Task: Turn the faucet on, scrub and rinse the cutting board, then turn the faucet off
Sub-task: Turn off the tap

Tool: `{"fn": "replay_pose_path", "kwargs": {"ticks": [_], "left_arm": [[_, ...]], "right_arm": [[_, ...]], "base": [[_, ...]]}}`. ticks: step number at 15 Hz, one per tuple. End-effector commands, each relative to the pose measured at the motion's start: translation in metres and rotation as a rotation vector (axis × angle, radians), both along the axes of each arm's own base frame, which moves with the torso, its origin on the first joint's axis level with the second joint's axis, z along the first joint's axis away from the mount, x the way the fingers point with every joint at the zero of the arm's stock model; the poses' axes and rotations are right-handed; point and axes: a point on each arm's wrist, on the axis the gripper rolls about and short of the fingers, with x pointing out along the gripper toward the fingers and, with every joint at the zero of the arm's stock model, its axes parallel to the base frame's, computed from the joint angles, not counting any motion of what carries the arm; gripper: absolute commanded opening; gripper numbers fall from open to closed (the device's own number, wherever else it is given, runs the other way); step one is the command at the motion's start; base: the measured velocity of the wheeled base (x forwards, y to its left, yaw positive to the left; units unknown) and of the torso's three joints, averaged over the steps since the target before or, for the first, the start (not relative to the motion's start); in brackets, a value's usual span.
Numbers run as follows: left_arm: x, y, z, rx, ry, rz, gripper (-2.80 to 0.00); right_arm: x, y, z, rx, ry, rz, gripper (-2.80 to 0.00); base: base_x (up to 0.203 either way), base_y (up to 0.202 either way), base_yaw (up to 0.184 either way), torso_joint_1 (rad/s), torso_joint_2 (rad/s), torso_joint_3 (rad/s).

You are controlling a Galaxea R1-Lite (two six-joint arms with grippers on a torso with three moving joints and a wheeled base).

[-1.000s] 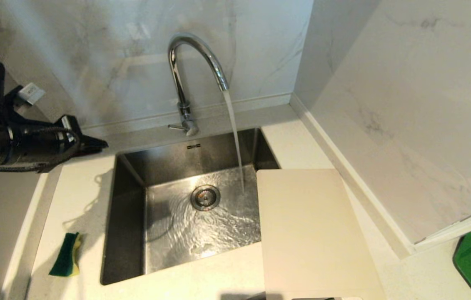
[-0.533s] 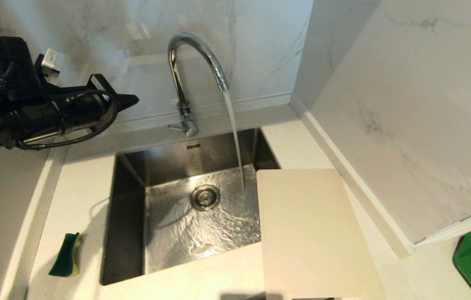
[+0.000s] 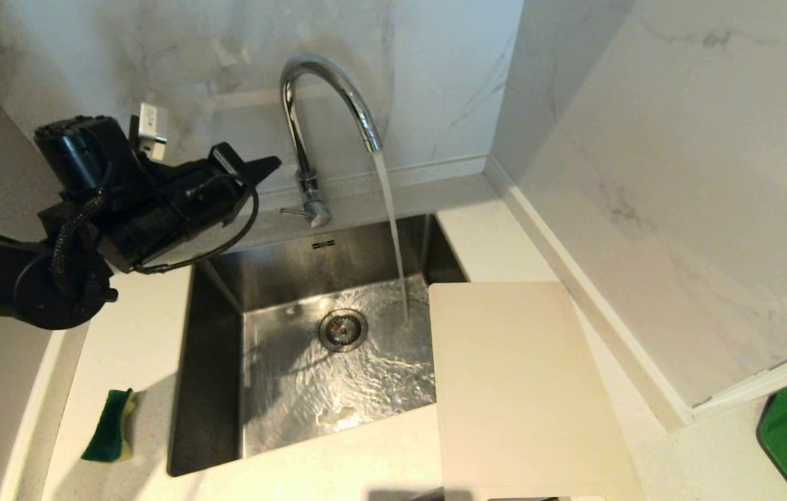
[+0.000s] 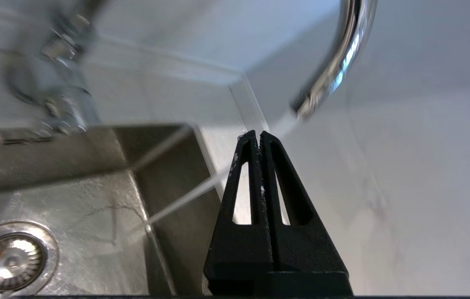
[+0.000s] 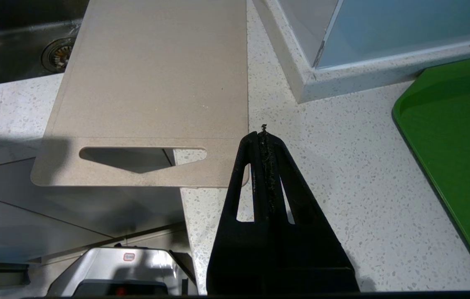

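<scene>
Left tool, black prongs pressed together, hovers beside the arched chrome faucet.

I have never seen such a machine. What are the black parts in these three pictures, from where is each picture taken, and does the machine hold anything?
This is a robot with two arms; each ends in a black gripper with two fingers. One picture looks down from its head; the other two come from cameras on its wrists. The head view shows a steel sink, a running faucet, a beige cutting board lying partly over the sink's right edge, and a green-and-yellow sponge on the counter. The left gripper hangs in the air left of the faucet, fingers shut, holding nothing. The right gripper is parked over the counter near the board's handle end, also shut and empty. A green tray lies nearby.
</scene>
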Motion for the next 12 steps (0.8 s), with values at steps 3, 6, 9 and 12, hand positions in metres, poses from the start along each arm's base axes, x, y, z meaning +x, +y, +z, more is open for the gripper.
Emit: {"fn": "replay_pose_path", "kwargs": {"ticks": [3, 6, 9, 12], "left_arm": [[0.024, -0.013, -0.042, 0.042, 0.016, -0.046, -2.8], [0.036, -0.012, -0.062, 0.101, 0.011, -0.053, -2.8], [0.049, -0.013, -0.083, 0.169, 0.0, -0.061, -2.8], [0.057, -0.016, -0.093, 0.198, -0.004, -0.059, -2.8]], "right_arm": [[0.0, 0.0, 0.0, -0.001, 0.0, 0.001, -2.8], [0.0, 0.0, 0.0, -0.001, 0.0, 0.001, -2.8], [0.0, 0.0, 0.0, -0.002, 0.0, 0.002, -2.8], [0.0, 0.0, 0.0, -0.002, 0.0, 0.001, -2.8]], "base": [[0.0, 0.0, 0.0, 0.0, 0.0, 0.0], [0.0, 0.0, 0.0, 0.0, 0.0, 0.0], [0.0, 0.0, 0.0, 0.0, 0.0, 0.0], [0.0, 0.0, 0.0, 0.0, 0.0, 0.0]]}}
